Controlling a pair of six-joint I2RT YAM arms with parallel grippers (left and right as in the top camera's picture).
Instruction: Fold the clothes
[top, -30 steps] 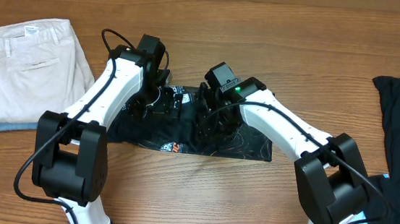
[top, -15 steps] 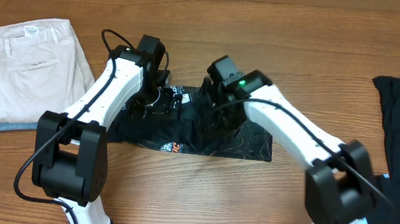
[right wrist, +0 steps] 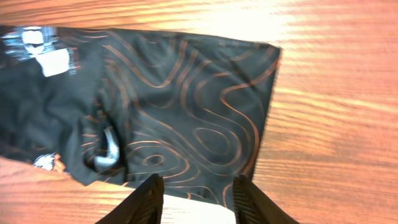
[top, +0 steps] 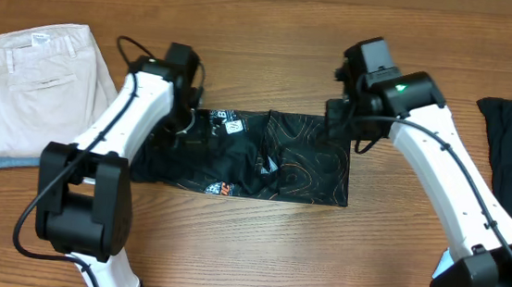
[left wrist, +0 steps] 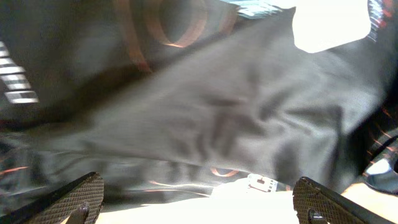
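Your top (top: pixel 273 159) lies mid-table, right edge straight, left end rumpled. Left gripper (left wrist: pixel 199 186) is wide open over that left end, right gripper (right wrist: pixel 198 186) part-open, empty, above the far right corner. Bare table (top: pixel 271 80) borders far and near edges

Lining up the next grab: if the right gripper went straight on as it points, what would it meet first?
Probably the black top with orange lines, near its right edge; nothing lies between, though depth is unclear.
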